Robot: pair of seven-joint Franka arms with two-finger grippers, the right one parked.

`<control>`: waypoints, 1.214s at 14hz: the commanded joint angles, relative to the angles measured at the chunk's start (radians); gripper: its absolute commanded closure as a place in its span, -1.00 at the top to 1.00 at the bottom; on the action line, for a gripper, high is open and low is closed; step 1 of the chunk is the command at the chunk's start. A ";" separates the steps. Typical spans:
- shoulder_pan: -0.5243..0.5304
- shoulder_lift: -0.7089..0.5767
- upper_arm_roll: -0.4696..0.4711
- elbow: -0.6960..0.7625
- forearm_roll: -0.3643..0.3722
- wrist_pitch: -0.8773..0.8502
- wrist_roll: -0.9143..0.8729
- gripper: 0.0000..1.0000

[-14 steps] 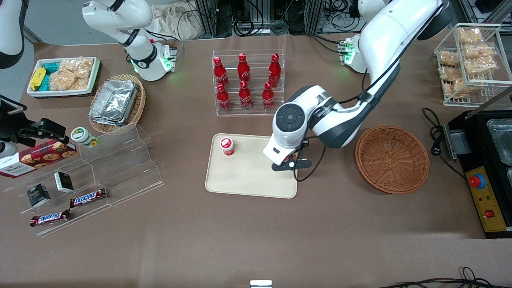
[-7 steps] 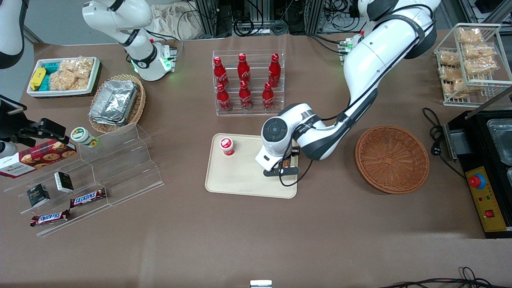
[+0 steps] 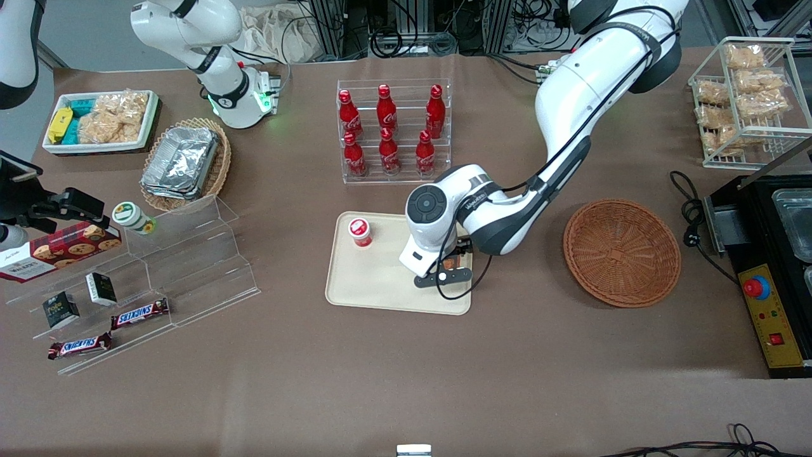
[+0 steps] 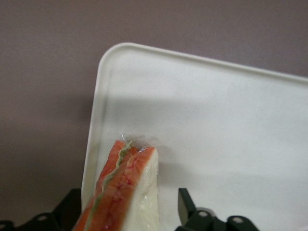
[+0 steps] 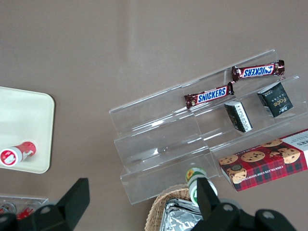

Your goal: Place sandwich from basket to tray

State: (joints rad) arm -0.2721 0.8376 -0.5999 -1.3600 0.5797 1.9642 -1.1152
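The red-capped cup (image 3: 360, 231) stands on the tray (image 3: 380, 292), toward the parked arm's end from the hand. The hand (image 3: 451, 262) releases the sandwich (image 4: 126, 192) just above the tray: placement step. Next, judged: lift away. Toward the working arm's end, the basket (image 3: 622, 252) holds nothing.

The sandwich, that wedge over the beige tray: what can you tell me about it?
The sandwich is a wedge of pale cream bread with orange-red filling and a thin green streak at its cut edge, seemingly in clear wrap. It stands tilted between the fingers of the left arm's tool, over the tray near a rounded corner; whether it touches the tray I cannot tell. From the front it is mostly hidden under the arm's wrist, and the basket lies empty.
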 commanded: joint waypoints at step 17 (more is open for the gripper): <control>0.357 -0.646 0.205 -0.011 -0.455 -0.469 0.496 1.00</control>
State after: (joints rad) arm 0.0966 0.2624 -0.4851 -1.3287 0.1883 1.5086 -0.7434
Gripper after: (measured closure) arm 0.000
